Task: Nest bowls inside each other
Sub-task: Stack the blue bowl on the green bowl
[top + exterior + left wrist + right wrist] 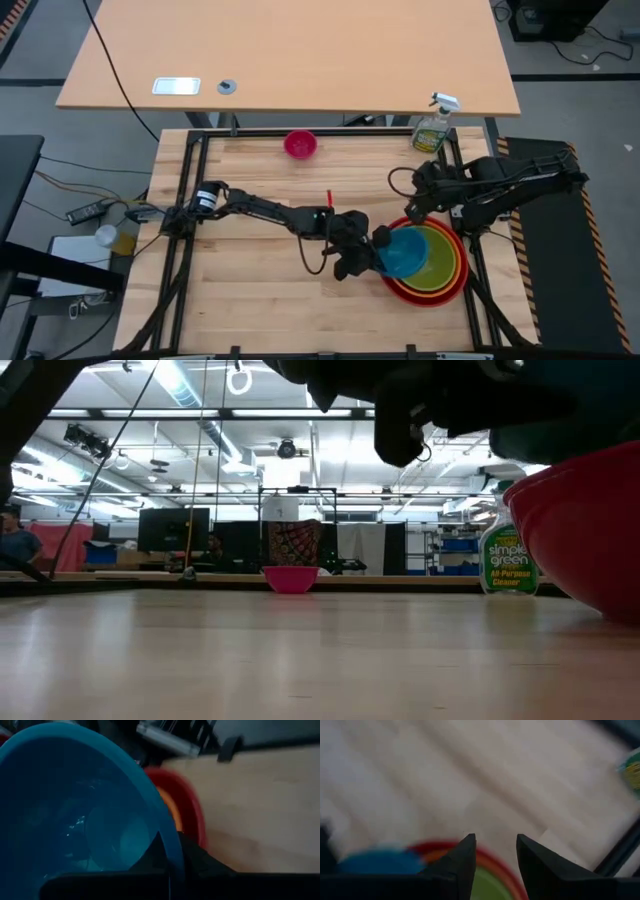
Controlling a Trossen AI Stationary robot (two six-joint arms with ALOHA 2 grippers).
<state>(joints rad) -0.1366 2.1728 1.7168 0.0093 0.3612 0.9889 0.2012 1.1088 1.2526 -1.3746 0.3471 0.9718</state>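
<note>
A red bowl (432,291) holds an orange bowl (457,258), which holds a lime green bowl (437,260), on the table's right side. My left gripper (378,243) is shut on a blue bowl (405,253), which is tilted over the left part of that stack. A small pink bowl (300,144) stands on its base near the far edge. My right gripper (495,855) hovers open just beyond the stack's far side (415,207), with nothing between its fingers. My left gripper pinches the blue bowl's rim (172,851) on the side toward the table's left, one finger inside (150,857) and one outside the wall (200,860). The fingers come from the table's left, slanting slightly down. The bowl is tilted; whether it touches the green bowl I cannot tell.
A green spray bottle (433,126) with a white trigger stands at the far right corner, just behind my right arm. The black frame rails (190,200) border the wooden table. Bare wood lies across the table's left and near parts (260,290).
</note>
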